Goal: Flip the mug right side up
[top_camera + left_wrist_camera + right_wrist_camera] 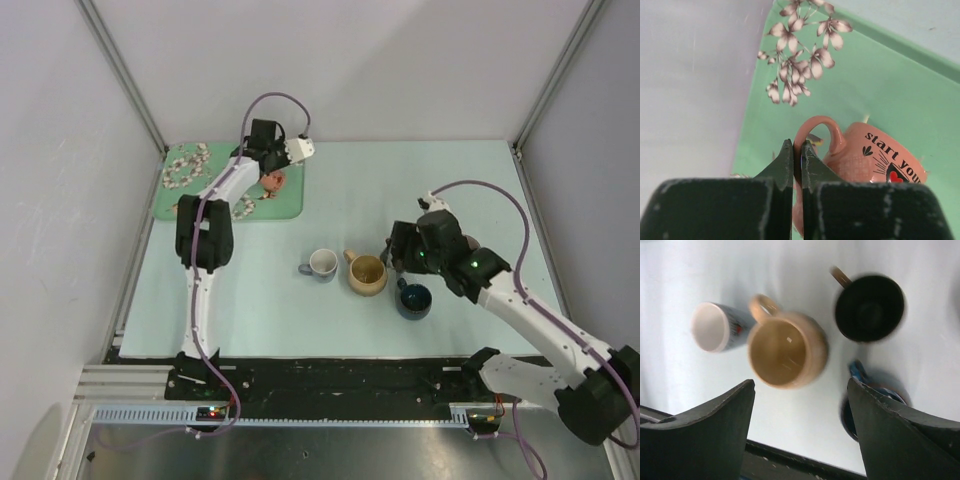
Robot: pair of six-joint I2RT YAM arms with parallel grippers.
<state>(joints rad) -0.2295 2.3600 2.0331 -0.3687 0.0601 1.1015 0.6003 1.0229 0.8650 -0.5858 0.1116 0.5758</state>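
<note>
The pink mug [875, 160] with "start your" lettering is held tilted above the green floral tray [880, 85]. It also shows in the top view [273, 182] at the back left. My left gripper [796, 146] is shut on the mug's looped handle [820, 124], fingers pinching its near side. In the top view the left gripper [268, 168] is over the tray [290, 205]. My right gripper [800, 382] is open and empty, hovering above a group of mugs at the table's middle right [402, 255].
A white mug [322, 264] stands upright. A tan mug [367, 275] and a dark blue mug [414, 300] stand upright. A black mug [869, 307] shows in the right wrist view. White walls and frame posts enclose the table.
</note>
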